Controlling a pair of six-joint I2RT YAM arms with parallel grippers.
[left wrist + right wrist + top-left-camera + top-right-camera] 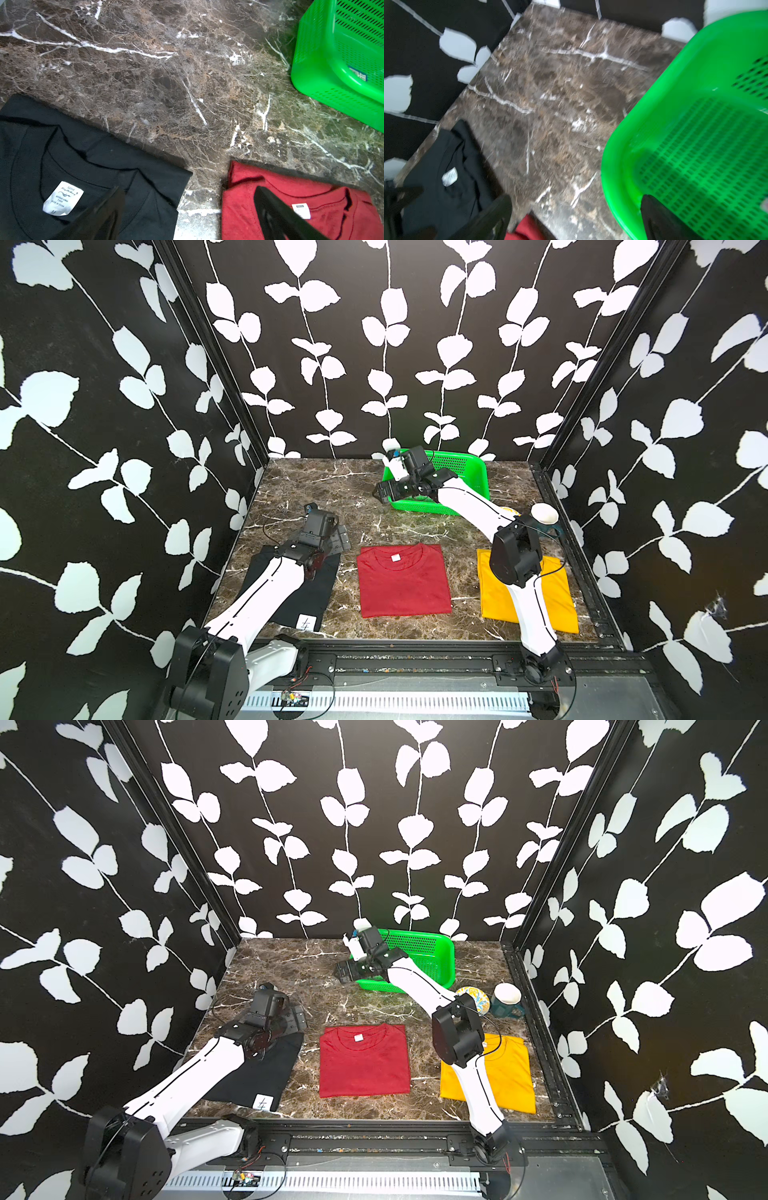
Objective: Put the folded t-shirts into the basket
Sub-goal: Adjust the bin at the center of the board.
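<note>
Three folded t-shirts lie in a row along the table's front: black (305, 599) at the left, red (403, 580) in the middle, yellow-orange (552, 597) at the right under my right arm. The green basket (465, 466) stands at the back right. My left gripper (338, 539) hangs open over the black shirt's (83, 158) collar end, its fingers framing bare table between black and red (324, 209). My right gripper (384, 491) is open at the basket's (695, 135) near-left corner, one finger over the basket floor, one over the table.
A patterned bowl (473, 997) and a teal mug (508, 999) stand at the right edge, between basket and yellow shirt. Leaf-patterned walls close in the table on three sides. A black rail (415, 659) runs along the front.
</note>
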